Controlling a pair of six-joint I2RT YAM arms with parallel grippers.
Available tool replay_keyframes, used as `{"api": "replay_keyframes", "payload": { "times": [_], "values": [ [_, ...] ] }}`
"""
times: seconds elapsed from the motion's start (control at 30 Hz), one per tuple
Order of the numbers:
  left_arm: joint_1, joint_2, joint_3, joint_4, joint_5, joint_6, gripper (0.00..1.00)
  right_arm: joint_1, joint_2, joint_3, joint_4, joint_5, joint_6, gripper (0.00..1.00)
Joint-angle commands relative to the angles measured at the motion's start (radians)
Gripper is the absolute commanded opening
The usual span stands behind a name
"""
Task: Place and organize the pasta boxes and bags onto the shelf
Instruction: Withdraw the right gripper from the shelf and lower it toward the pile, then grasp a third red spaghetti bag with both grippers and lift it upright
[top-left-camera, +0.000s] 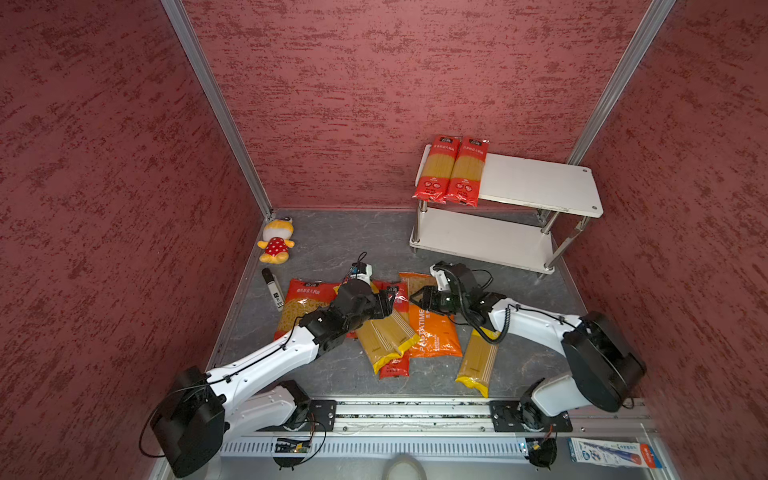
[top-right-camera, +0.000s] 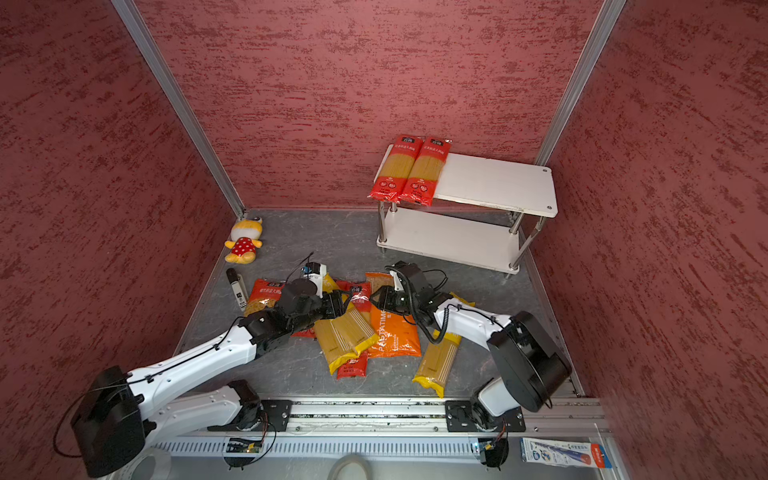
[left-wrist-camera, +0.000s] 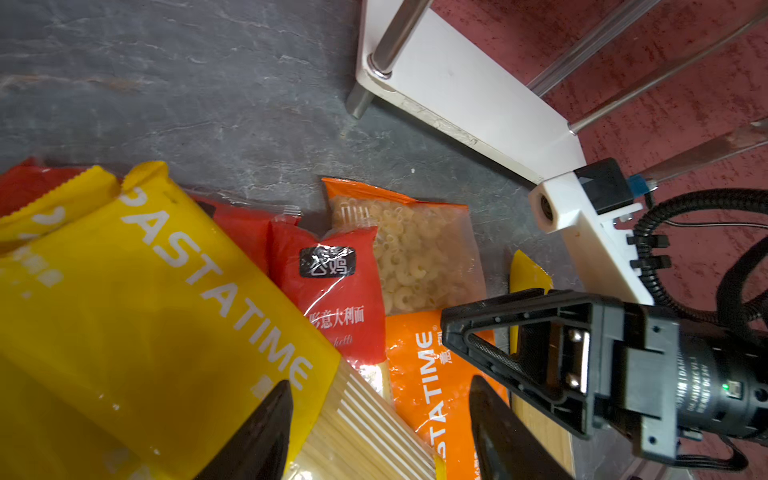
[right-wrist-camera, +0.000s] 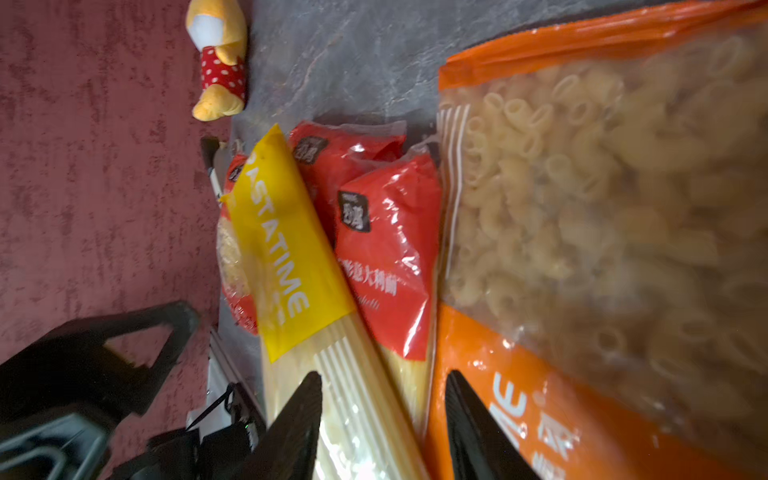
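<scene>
The shelf (top-left-camera: 536, 183) stands at the back right, with two red spaghetti bags (top-left-camera: 451, 172) side by side on the left end of its top board. Other pasta bags lie piled on the floor: a red curly-pasta bag (top-left-camera: 301, 305), two yellow PASTATIME bags (top-left-camera: 386, 336), a red spaghetti bag (left-wrist-camera: 340, 299) under them, a wide orange bag (top-left-camera: 436, 336) and a lone yellow bag (top-left-camera: 478, 361). My left gripper (left-wrist-camera: 380, 380) hangs open over the yellow and orange bags. My right gripper (right-wrist-camera: 384, 374) faces it, open above the spaghetti bags beside the orange bag (right-wrist-camera: 582, 208).
A yellow plush toy (top-left-camera: 276, 245) lies in the back left corner, a black-and-white marker (top-left-camera: 273, 289) just in front of it. A blue-white flat pack (top-left-camera: 611, 453) sits beyond the front rail (top-left-camera: 415, 409). Red walls close in three sides.
</scene>
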Motion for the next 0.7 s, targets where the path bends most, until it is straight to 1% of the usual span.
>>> {"api": "replay_keyframes", "payload": {
  "times": [0.0,0.13,0.27,0.37,0.47,0.6,0.67],
  "values": [
    [-0.001,-0.002,-0.016,0.018,-0.037,-0.044,0.67,0.005,0.089,0.062,0.104,0.020,-0.017,0.51],
    [0.006,-0.009,-0.019,0.009,-0.034,-0.045,0.67,0.006,0.181,0.106,0.150,-0.004,-0.014,0.51],
    [0.011,-0.017,-0.019,0.008,-0.027,-0.043,0.67,0.018,0.251,0.156,0.157,-0.028,-0.025,0.51],
    [0.012,-0.020,-0.022,0.014,-0.021,-0.044,0.67,0.029,0.298,0.164,0.214,-0.072,-0.021,0.49],
    [0.012,-0.024,-0.024,0.021,-0.016,-0.044,0.67,0.032,0.320,0.164,0.266,-0.114,-0.025,0.41],
    [0.020,-0.048,-0.031,0.019,-0.016,-0.036,0.67,0.032,0.267,0.121,0.319,-0.087,-0.071,0.21],
    [0.034,-0.066,-0.031,0.018,-0.002,-0.026,0.67,0.031,0.214,0.097,0.330,-0.067,-0.109,0.16]
  ]
}}
